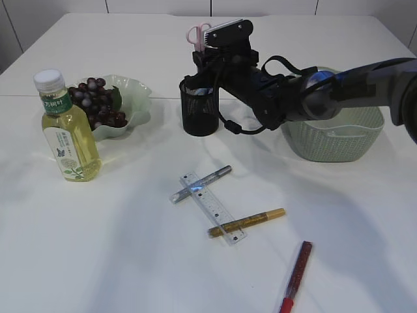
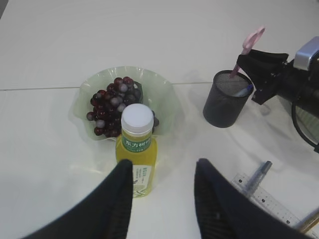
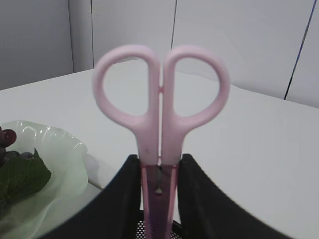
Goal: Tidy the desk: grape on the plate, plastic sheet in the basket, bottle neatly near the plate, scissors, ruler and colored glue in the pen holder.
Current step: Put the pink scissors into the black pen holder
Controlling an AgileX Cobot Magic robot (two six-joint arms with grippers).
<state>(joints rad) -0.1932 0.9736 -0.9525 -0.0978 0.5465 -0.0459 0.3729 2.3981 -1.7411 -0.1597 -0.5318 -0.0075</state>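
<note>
Item count on the table: one bottle (image 1: 67,128), one plate (image 1: 130,104) holding one bunch of grapes (image 1: 98,101), one mesh pen holder (image 1: 199,107), one pair of pink scissors (image 1: 197,34), one basket (image 1: 335,134), one ruler (image 1: 214,207), and three glue pens: silver (image 1: 202,183), gold (image 1: 247,222), red (image 1: 295,276).

The scissors (image 3: 160,129) blades are hidden between the right claw (image 3: 158,199) fingers, inside the pen holder (image 1: 199,107).
</note>
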